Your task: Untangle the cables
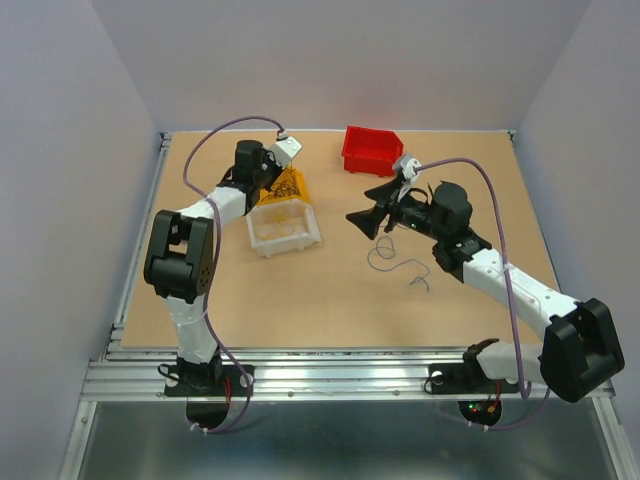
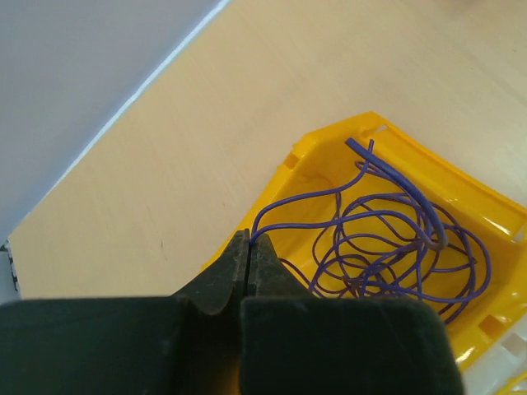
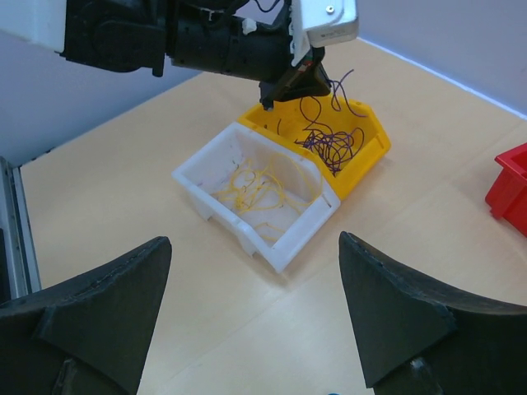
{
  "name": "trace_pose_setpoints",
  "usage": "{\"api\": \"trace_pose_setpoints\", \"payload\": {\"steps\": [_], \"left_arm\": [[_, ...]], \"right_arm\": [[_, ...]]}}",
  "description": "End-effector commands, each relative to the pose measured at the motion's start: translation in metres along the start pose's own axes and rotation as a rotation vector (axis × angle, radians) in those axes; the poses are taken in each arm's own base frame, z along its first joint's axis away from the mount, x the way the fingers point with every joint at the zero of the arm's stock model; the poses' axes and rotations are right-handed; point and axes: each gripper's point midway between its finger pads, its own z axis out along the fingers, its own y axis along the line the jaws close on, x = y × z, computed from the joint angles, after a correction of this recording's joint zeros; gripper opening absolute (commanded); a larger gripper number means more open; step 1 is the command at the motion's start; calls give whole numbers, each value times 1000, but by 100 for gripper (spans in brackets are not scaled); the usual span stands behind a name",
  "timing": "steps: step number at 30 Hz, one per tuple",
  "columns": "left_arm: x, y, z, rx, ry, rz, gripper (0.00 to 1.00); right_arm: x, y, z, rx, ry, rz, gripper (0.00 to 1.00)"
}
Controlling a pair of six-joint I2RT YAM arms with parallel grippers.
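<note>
Pinching a curly hair-thin purple wire [image 2: 284, 203] from the yellow bin [image 2: 317, 160], left pincer [image 2: 249, 239] sits clamped — right pincer [image 3: 254, 243] gapes empty.

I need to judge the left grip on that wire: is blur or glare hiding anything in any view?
Left wrist: purple wires sharp, left fingers near the lens dark and soft, glare on the yellow bin rim. Right wrist: white bin sharp, right fingers soft. Top: loose wires on the table barely resolve.

A white bin [image 3: 303, 240] sits on the tan worktop [image 1: 320, 300], with a tilted yellow bin [image 3: 362, 167] touching its far side. A red bin [image 1: 366, 158] stands well apart, near the worktop's far edge.
</note>
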Motion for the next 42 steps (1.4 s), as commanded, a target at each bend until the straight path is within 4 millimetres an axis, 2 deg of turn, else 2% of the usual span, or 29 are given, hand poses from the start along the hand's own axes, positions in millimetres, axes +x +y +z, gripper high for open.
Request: {"api": "trace_pose_setpoints", "payload": {"steps": [1,6,13,16,17,18,20,22,23,25,26,28,30,31,34,35,37,38,39,40,41,42], "left_arm": [[13,-14,-4,131,170,69,0],[25,-24,-3,239,282,88,0],[43,-22,-11,292,432,115,0],[56,-30,-9,338,495,119,0],[68,-35,-4,352,534,107,0],[69,-29,-2,326,554,103,0],[67,-26,4,297,547,77,9],[56,-23,6,271,487,70,20],[37,-14,1,242,438,67,23],[22,-6,-2,193,378,52,28],[5,3,-9,163,337,48,30],[-15,13,-21,127,283,33,36],[-26,17,-30,105,252,21,42],[-35,21,-38,87,216,12,46],[-43,21,-48,62,177,-1,50],[-54,23,-56,53,148,-4,50],[-57,18,-62,47,127,-20,56],[-69,16,-69,39,92,-18,56],[-73,12,-72,40,75,-22,57],[-78,9,-77,31,48,-23,58],[-83,1,-79,40,29,-18,59],[-86,-3,-82,40,12,-21,59]], "right_arm": [[-6,0,1,0,-35,-26,88],[-4,-1,4,0,-29,-22,88],[-4,-1,4,-5,-26,-18,88],[-3,-1,4,-2,-26,-16,88],[-4,-2,4,1,-27,-18,88],[-2,-3,4,4,-25,-18,88],[-3,-4,4,13,-26,-16,88],[-3,-4,3,18,-25,-9,88],[-3,-4,3,18,-22,-6,87],[-2,-6,4,24,-13,3,87],[-2,-7,5,34,-8,13,87],[-1,-16,5,85,4,36,87],[-1,-26,5,143,17,57,87],[7,-31,4,178,52,80,87],[8,-54,1,304,54,81,87],[11,-61,2,331,62,76,87],[9,-82,1,428,67,55,87],[20,-100,2,490,97,40,87],[18,-110,4,512,99,30,88],[6,-130,3,544,81,20,88],[26,-143,14,517,129,43,88],[28,-156,17,517,138,46,88]]}}
